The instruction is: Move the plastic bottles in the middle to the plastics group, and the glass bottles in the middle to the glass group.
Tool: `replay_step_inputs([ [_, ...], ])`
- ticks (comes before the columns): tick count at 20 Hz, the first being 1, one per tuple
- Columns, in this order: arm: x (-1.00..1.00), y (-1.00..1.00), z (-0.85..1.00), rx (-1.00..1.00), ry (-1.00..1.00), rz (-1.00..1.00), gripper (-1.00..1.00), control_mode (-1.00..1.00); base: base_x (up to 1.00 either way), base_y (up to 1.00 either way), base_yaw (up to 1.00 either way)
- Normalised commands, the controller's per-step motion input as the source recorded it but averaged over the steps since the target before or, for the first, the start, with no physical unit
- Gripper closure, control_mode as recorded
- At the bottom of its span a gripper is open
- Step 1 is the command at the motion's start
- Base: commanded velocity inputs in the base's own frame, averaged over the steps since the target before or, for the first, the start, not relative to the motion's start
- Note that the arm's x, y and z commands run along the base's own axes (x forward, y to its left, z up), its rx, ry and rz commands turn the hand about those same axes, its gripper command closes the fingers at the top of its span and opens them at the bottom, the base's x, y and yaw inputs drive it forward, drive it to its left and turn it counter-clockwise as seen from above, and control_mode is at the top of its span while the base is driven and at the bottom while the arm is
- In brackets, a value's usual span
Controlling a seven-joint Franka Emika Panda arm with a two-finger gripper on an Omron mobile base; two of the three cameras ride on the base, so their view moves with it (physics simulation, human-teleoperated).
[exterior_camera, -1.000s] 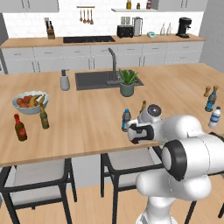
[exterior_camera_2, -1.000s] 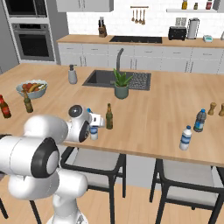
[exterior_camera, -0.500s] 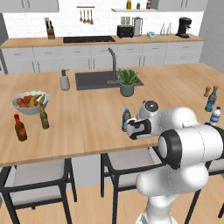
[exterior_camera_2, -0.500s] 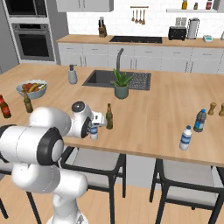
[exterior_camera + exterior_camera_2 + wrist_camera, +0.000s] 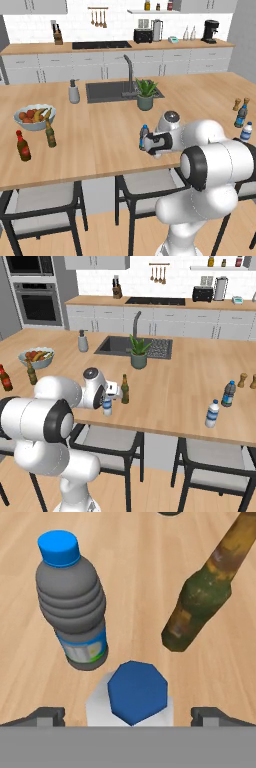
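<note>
In the hand view I look down on the middle bottles. A clear-whitish plastic bottle (image 5: 134, 696) with a blue cap stands right under my open gripper (image 5: 129, 714), between the two fingertips (image 5: 48, 714). Beyond it stand a darker blue-tinted plastic bottle (image 5: 75, 612) with a label band and the olive-brown glass bottle (image 5: 200, 607). The right base view shows the gripper (image 5: 111, 394) over the clear bottle (image 5: 107, 405), with the olive bottle (image 5: 124, 390) beside it. The plastics group (image 5: 228, 393) is far right. The glass group's red bottle (image 5: 22, 146) and olive bottle (image 5: 50, 134) stand far left.
A fruit bowl (image 5: 34, 117) sits behind the glass group. A soap dispenser (image 5: 74, 92), a sink (image 5: 117, 91) and a potted plant (image 5: 145, 95) lie further back. Two small shakers (image 5: 243, 380) stand by the plastics group. Stools are tucked under the counter's near edge.
The arm's elbow has swung round and the hand has edged a little over the middle bottles. The jaws have stayed open. No bottle has moved.
</note>
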Motion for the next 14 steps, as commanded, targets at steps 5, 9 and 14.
replay_step_inputs([
  [5, 0.0, 0.0, 0.0, 0.0, 0.02, 0.0, 1.0, -1.0, 0.0, 0.0, 0.0],
  [9, 0.0, 0.0, 0.0, 0.0, 0.0, 0.0, 1.0, -1.0, 0.0, 0.0, 0.0],
  [14, -0.26, -0.03, 0.02, 0.0, 0.0, 0.0, 1.0, -1.0, 0.0, 0.0, 0.0],
])
